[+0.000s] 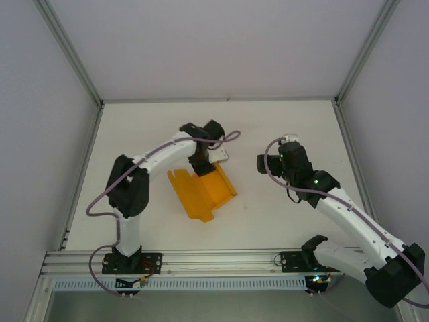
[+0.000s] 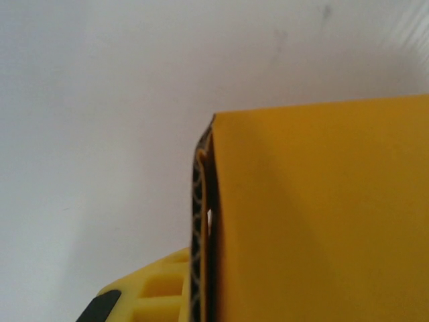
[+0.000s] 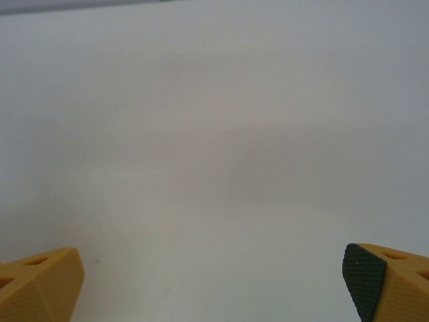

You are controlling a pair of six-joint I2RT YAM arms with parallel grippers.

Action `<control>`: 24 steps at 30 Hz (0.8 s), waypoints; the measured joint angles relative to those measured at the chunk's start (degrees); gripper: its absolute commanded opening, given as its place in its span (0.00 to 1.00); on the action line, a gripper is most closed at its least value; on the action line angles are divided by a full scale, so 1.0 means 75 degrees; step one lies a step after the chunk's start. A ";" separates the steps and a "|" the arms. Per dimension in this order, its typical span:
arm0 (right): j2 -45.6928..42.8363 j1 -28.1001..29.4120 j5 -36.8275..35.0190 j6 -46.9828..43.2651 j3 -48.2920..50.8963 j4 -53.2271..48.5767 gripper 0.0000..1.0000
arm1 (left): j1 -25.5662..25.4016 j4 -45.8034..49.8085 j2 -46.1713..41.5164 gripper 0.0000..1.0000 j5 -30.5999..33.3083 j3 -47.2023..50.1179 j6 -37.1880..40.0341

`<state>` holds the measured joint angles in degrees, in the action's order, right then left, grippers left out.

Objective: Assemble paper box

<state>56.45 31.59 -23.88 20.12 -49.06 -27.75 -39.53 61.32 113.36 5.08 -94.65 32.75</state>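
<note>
The paper box [image 1: 201,191] is held up over the table [image 1: 281,215], partly folded and not closed, so most of the assembly is judged to be left. Its far edge is clamped by the left gripper [image 1: 201,163]. The right gripper [image 3: 213,285] is spread wide, empty, well right of the box.

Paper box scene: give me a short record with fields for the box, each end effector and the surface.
paper box: orange-yellow card, partly folded, sides raised, not closed
left end effector: shut on the box's far edge
right end effector: open, holding nothing, apart from the box on its right
surface: white table, the box is held above it
</note>
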 measured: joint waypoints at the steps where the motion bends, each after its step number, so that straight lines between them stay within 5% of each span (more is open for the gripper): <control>1: -0.0076 -0.0052 -0.0015 0.0006 0.0067 -0.0061 1.00 | -0.0105 0.0076 0.0187 0.00 0.0152 -0.0032 0.0017; 15: -0.0373 -0.0548 0.0073 0.0026 0.0740 -0.0055 1.00 | -0.1227 -0.0615 0.1807 0.00 0.3378 -0.0414 -0.0664; 22: -0.0487 -0.0825 0.0318 -0.0003 0.1055 0.0236 1.00 | -0.1513 -0.1128 0.1807 0.00 0.4097 -0.0050 -0.0638; 24: -0.0560 -0.0892 0.0411 -0.0029 0.1189 0.0329 1.00 | -0.1530 -0.1174 0.1801 0.10 0.4156 -0.0020 -0.0612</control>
<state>52.25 24.91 -20.80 19.90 -40.14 -25.28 -51.00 52.51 126.87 36.25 -94.80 28.16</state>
